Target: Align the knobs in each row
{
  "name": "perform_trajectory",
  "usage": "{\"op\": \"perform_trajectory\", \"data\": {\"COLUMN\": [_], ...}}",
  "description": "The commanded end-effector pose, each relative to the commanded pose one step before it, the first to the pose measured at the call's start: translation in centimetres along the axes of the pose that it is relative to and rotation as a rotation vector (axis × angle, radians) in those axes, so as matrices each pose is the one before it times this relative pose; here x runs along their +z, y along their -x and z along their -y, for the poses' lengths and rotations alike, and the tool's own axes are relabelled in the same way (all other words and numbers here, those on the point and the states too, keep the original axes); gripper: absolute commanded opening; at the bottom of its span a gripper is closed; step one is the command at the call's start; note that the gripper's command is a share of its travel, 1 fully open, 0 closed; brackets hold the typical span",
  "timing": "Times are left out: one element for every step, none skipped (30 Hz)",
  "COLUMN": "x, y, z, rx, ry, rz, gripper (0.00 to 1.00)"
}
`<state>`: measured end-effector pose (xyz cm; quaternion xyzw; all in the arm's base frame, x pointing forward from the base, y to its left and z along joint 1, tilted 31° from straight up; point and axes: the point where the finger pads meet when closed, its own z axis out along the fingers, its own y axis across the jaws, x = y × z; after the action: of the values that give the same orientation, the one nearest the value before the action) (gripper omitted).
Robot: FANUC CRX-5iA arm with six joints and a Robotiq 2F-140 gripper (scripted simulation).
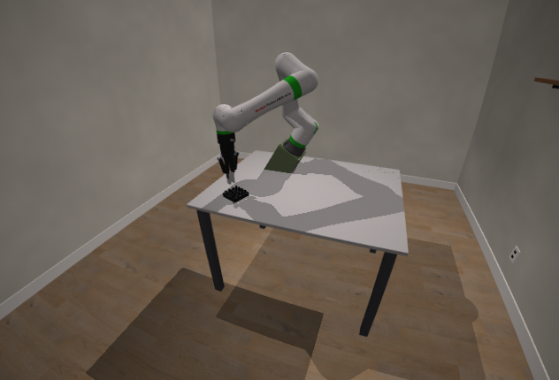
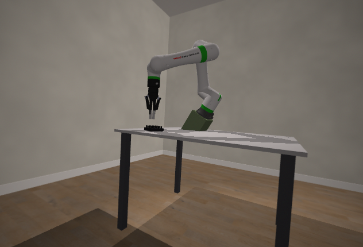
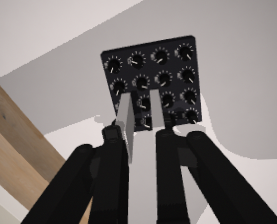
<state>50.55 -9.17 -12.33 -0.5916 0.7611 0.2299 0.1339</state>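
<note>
The black knob box (image 1: 237, 197) stands on its feet near the left corner of the white table; it also shows in the exterior view (image 2: 153, 128). In the wrist view the knob box (image 3: 155, 83) shows four rows of black knobs with white lines, and the nearest knobs are partly hidden by my fingers. The printed names are too small to read. My gripper (image 1: 230, 180) (image 2: 152, 116) points straight down and hovers a short way above the box, apart from it. Its fingers stand close together with a narrow gap and nothing between them.
The olive robot base (image 1: 284, 159) stands at the table's back edge, behind the box. The table's left and front edges run close to the box. A wooden wall shelf (image 1: 558, 85) hangs far to the right.
</note>
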Motion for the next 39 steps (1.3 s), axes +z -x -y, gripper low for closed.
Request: {"op": "perform_trajectory", "data": {"x": [-0.023, 0.0, 0.0, 0.001, 0.003, 0.006, 0.01, 0.014, 0.019, 0.025, 0.031, 0.037, 0.044, 0.051, 0.057, 0.064, 0.071, 0.0, 0.0, 0.078, 0.085, 0.091, 0.097, 0.103, 0.108, 0.114, 0.119, 0.123, 0.126, 0.13, 0.132, 0.134, 0.136, 0.137, 0.0, 0.0, 0.137, 0.137, 0.136], "y": [-0.01, 0.0, 0.0, 0.0, 0.0, 0.0, 0.0, 0.0, 0.0, 0.0, 0.0, 0.0, 0.0, 0.0, 0.0, 0.0, 0.0, 0.0, 0.0, 0.0, 0.001, 0.001, 0.0, 0.0, 0.001, 0.001, 0.001, 0.001, 0.001, 0.001, 0.001, 0.001, 0.001, 0.001, 0.0, 0.0, 0.001, 0.001, 0.001], "z": [0.017, 0.0, 0.0, 0.0, 0.0, 0.0, 0.0, 0.0, 0.0, 0.0, 0.0, 0.0, 0.0, 0.0, 0.0, 0.0, 0.0, 0.0, 0.0, 0.0, 0.0, 0.0, 0.0, 0.0, 0.0, 0.001, 0.0, 0.0, 0.0, 0.001, 0.0, 0.0, 0.0, 0.001, 0.0, 0.0, 0.0, 0.0, 0.001], "rx": [0.00005, 0.0, 0.0, 0.0, 0.0, 0.0, 0.0, 0.0, 0.00001, 0.00001, 0.00001, 0.00001, 0.00001, 0.00002, 0.00002, 0.00002, 0.00003, 0.0, 0.0, 0.00002, 0.0, 0.0, 0.0, 0.0, 0.0, 0.0, 0.0, 0.0, 0.0, 0.0, 0.0, 0.0, 0.0, 0.0, 0.0, 0.0, 0.0, 0.0, 0.0], "ry": [-0.00044, 0.0, 0.0, 0.0, 0.0, 0.0, 0.0, 0.0, 0.0, 0.0, 0.0, 0.0, 0.0, 0.00001, 0.00001, 0.00001, 0.00001, 0.0, 0.0, 0.00001, 0.0, 0.0, 0.0, 0.0, 0.0, 0.0, 0.0, 0.0, 0.0, 0.0, 0.0, 0.0, 0.0, 0.0, 0.0, 0.0, 0.0, 0.0, 0.0], "rz": [-0.0002, 0.0, 0.0, 0.0, 0.0, 0.0, 0.0, 0.0, 0.0, 0.0, 0.0, 0.0, -0.00001, -0.00001, -0.00001, -0.00001, -0.00001, 0.0, 0.0, -0.00001, 0.0, 0.0, 0.0, 0.0, 0.0, 0.0, 0.0, 0.0, 0.0, 0.0, 0.0, 0.0, 0.0, 0.0, 0.0, 0.0, 0.0, 0.0, 0.0], "gripper": [0.12, 0.12, 0.12, 0.12, 0.12, 0.12, 0.12, 0.12, 0.12, 0.12, 0.12, 0.12, 0.12, 0.12, 0.12, 0.12, 0.12, 0.12, 0.12, 0.12, 0.12, 0.12, 0.12, 0.12, 0.12, 0.12, 0.12, 0.12, 0.12, 0.12, 0.12, 0.12, 0.12, 0.12, 0.12, 0.12, 0.12, 0.12, 0.12]}}
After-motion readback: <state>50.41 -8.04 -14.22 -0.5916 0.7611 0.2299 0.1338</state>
